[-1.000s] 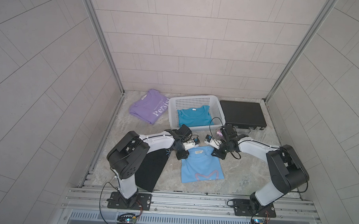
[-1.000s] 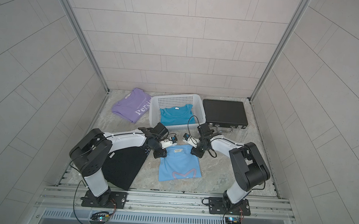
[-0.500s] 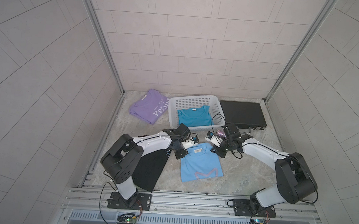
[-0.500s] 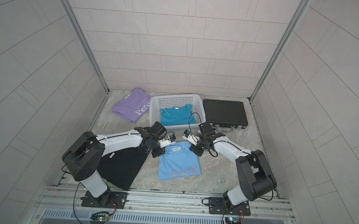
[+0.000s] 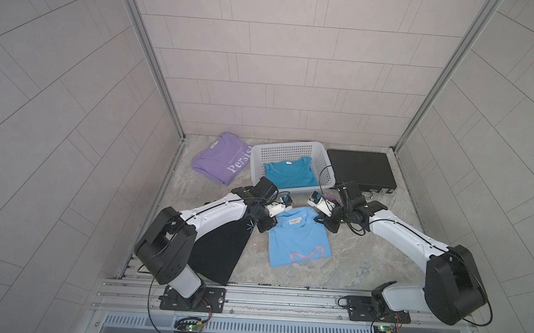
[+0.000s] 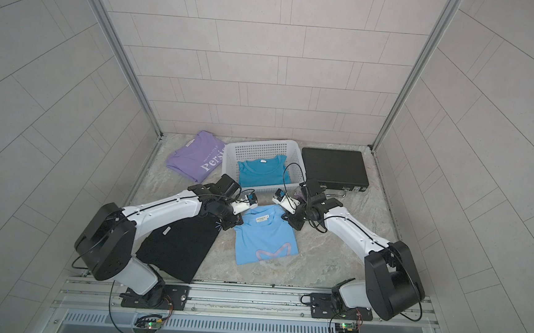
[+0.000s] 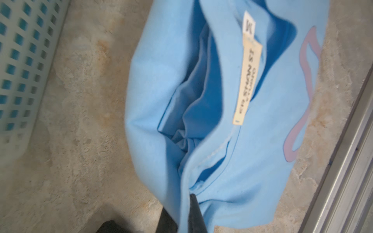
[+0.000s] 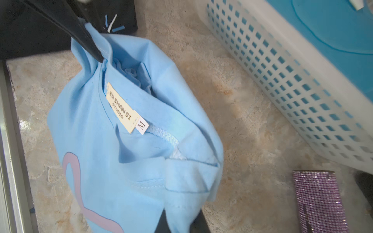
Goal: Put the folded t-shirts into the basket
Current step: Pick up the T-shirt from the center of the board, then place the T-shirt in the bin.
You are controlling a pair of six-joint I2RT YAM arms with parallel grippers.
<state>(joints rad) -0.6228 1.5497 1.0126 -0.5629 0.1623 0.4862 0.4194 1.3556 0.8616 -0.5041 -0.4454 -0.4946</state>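
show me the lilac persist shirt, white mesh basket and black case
lilac Persist shirt [image 5: 215, 160]: in a top view, plain fabric
white mesh plastic basket [image 5: 286, 152]: in a top view, far wall
flat black case [image 5: 360, 170]: in a top view, lid

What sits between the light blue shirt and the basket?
Mostly bare floor, with parts of both grippers over it, lies between the light blue shirt and the basket. Its near wall must be cleared; a teal shirt already lies inside.

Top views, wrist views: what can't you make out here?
black shirt: partly under the left arm, both top views.
lilac shirt: lettering's end behind the basket, in a top view.
sparkly purple item: cut by frame edge, right wrist view; unidentifiable.
right tool: fingers on the light blue shirt mostly out of frame there.
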